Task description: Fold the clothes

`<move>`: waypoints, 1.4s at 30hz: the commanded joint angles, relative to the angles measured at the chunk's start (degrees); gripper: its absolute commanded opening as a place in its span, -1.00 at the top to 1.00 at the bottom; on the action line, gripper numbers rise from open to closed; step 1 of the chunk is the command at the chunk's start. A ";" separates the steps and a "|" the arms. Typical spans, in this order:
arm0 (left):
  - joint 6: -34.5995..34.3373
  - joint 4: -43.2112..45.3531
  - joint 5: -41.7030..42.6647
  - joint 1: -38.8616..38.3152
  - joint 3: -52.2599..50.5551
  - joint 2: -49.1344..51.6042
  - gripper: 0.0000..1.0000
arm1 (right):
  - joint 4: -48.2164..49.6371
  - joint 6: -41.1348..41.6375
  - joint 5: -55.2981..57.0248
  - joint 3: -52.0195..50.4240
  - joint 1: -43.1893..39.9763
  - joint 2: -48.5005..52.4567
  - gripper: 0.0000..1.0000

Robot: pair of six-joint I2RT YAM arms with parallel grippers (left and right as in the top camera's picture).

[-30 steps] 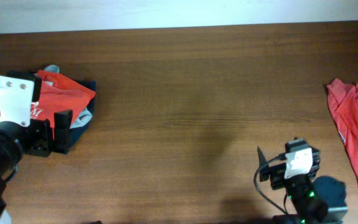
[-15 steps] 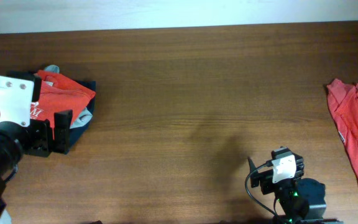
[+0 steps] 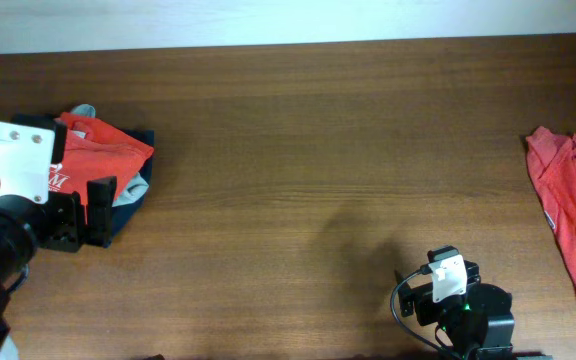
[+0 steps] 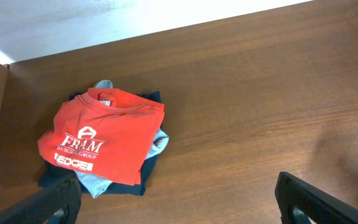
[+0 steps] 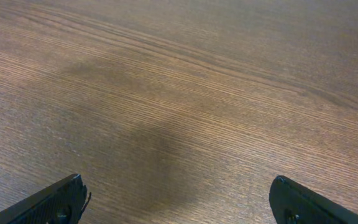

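Orange-red folded shirt (image 4: 104, 140): it tops a small pile (image 3: 118, 190) at the table's far left, white lettering up. I judge it finished and parked there to leave the middle free.
Under it: a pale grey-blue piece (image 4: 96, 184) and a dark navy piece (image 4: 149, 179) peek out at the edges, so the whole pile looks like done work.
My left gripper (image 4: 180, 208): my fingers are spread wide and hold nothing. They hang high above the pile, apart from the cloth.
Wooden table (image 3: 298, 130): brown boards run across the middle, the room I would need to lay a shirt flat.
My right gripper (image 5: 179, 205): my fingers are wide and empty over plain wood near the front edge, well apart from any cloth.
Loose shirt (image 3: 566, 195): orange-red and crumpled at the far right edge, partly out of the overhead view. It is unfolded, so probably my next job.
Next move, as I judge it: my right arm reaches right, pinches the loose shirt and drags it to the middle.
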 commanded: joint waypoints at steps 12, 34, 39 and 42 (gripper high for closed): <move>-0.76 -0.37 -0.39 -0.31 -0.04 -0.24 -0.99 | 0.00 -0.22 -0.72 -0.46 0.22 -0.66 -0.98; -0.74 55.17 -6.82 -18.84 -46.14 -14.25 -0.99 | 0.00 -0.22 -0.72 -0.46 0.22 -0.66 -0.98; -0.79 72.83 -6.10 -19.67 -66.31 -23.56 -0.99 | 0.00 -0.22 -0.70 -0.46 0.22 -0.66 -0.97; -1.29 78.20 -5.97 -19.67 -76.87 -31.28 -0.99 | 0.00 -0.22 -0.72 -0.46 0.22 -0.66 -0.97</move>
